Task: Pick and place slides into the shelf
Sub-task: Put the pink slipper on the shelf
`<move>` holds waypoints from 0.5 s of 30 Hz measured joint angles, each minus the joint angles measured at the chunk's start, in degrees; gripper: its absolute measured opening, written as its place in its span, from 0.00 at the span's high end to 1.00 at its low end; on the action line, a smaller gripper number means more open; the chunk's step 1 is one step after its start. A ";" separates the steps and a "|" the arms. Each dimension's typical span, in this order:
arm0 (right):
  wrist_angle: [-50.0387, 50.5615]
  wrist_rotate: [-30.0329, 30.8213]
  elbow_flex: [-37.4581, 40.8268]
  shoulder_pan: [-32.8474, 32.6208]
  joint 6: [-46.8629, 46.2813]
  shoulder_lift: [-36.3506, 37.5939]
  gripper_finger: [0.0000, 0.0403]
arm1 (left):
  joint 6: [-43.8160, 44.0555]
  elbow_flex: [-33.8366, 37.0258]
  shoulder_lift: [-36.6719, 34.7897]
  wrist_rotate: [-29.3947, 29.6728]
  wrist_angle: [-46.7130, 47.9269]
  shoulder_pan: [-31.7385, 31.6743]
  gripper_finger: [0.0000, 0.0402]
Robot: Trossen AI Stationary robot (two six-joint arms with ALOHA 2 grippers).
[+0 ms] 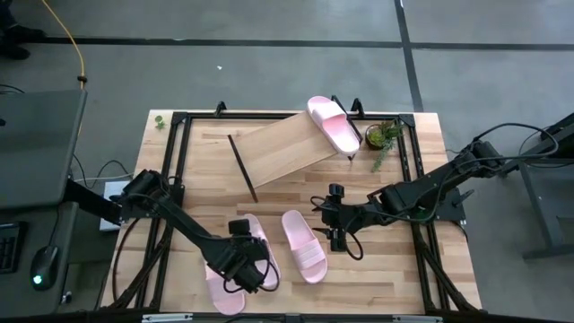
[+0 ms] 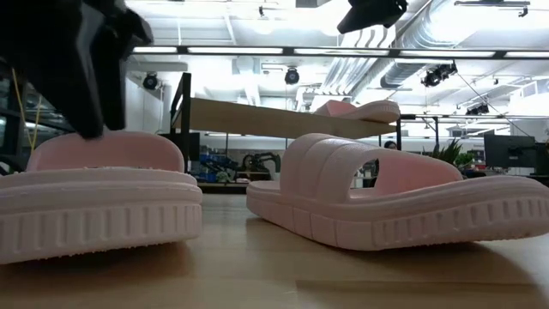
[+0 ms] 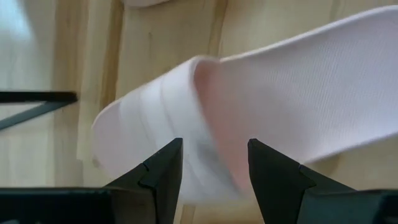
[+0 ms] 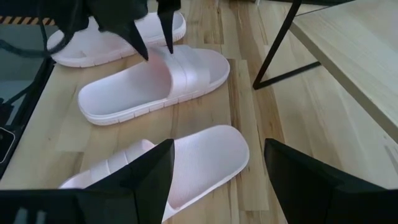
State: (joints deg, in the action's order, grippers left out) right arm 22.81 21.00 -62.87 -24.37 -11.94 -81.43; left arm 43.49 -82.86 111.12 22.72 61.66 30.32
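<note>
Four pink slides are seen: one on the shelf, three on the surface. Left tool, open, is poised over the strap of a slide; it should be lowered squarely astride that strap before closing. Right tool is open beside the rightmost slide on the surface.

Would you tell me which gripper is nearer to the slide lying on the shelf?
The right gripper. It hangs open over the table below the shelf, nearer that slide; the left gripper, open, is down by the front slides.
</note>
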 joint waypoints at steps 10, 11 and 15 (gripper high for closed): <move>-0.11 0.02 0.00 0.00 -0.02 0.01 0.40 | 0.45 0.06 1.79 1.29 0.42 0.01 0.59; -0.06 0.02 0.00 -0.01 -0.02 0.01 0.40 | 0.55 0.02 2.09 1.33 0.32 0.01 0.59; -0.20 0.02 0.00 0.01 -0.02 0.02 0.40 | 2.49 0.03 2.73 3.22 1.98 0.02 0.59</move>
State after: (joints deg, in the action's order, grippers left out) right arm 22.61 21.02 -62.87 -24.36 -11.97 -81.41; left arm 45.99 -82.84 113.85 25.94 63.64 30.34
